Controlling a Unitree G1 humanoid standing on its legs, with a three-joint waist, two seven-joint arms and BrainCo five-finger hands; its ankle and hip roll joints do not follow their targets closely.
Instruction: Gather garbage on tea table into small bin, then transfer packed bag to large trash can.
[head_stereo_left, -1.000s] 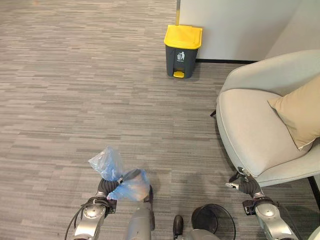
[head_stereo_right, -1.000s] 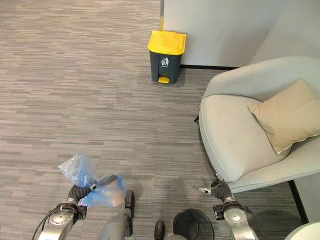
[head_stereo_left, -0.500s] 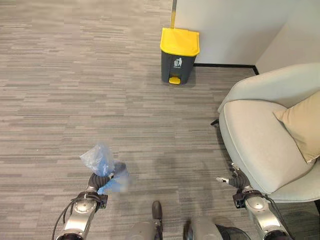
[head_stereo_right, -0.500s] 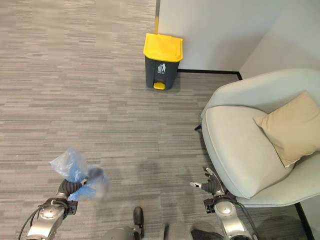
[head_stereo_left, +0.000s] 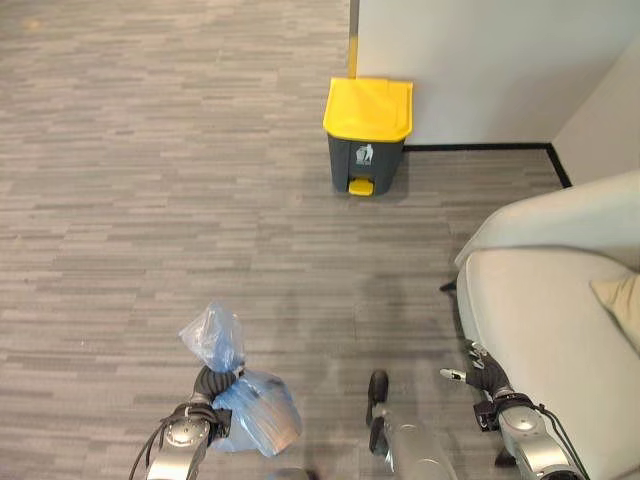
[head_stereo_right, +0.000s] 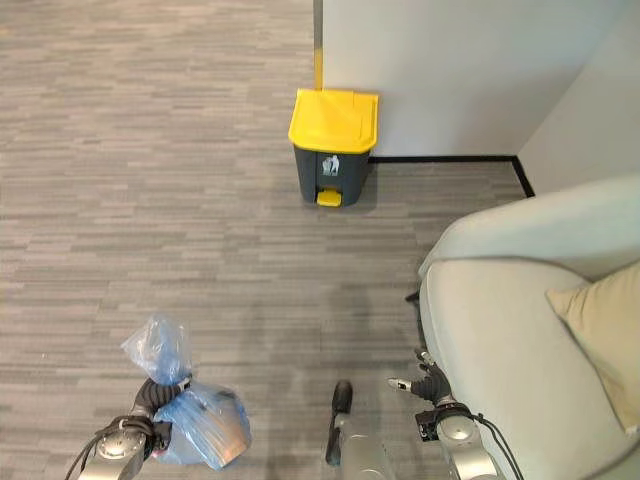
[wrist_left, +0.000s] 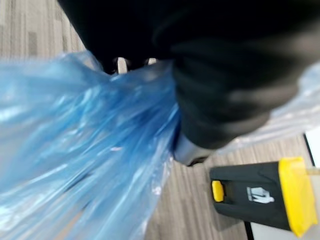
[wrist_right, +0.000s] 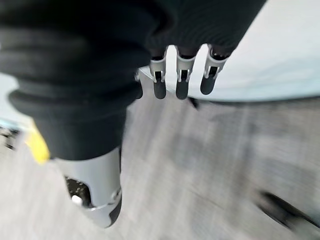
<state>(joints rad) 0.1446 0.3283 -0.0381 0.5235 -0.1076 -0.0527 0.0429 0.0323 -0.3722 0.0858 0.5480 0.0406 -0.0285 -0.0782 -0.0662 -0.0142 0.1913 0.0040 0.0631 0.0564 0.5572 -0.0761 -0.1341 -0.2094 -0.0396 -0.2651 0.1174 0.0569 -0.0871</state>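
Seen from the head: left hand low at the robot's left, curled round the gathered neck of a blue plastic bag, with the twisted top sticking up above the grip and the filled body hanging just beside the wrist over the grey carpet floor. Well ahead, against a white wall, a dark large trash can with a closed yellow lid and yellow pedal. At the robot's right, right hand hanging empty with relaxed, spread fingers, just beside the front edge of a light grey armchair; tan cushion cut off at the edge there. From the left wrist: blue film crowding in close, fingers mostly hidden behind it, bag contents hard to make out, trash can visible past the bag. From the right wrist: straight dark-tipped fingers over blurred carpet and pale upholstery.
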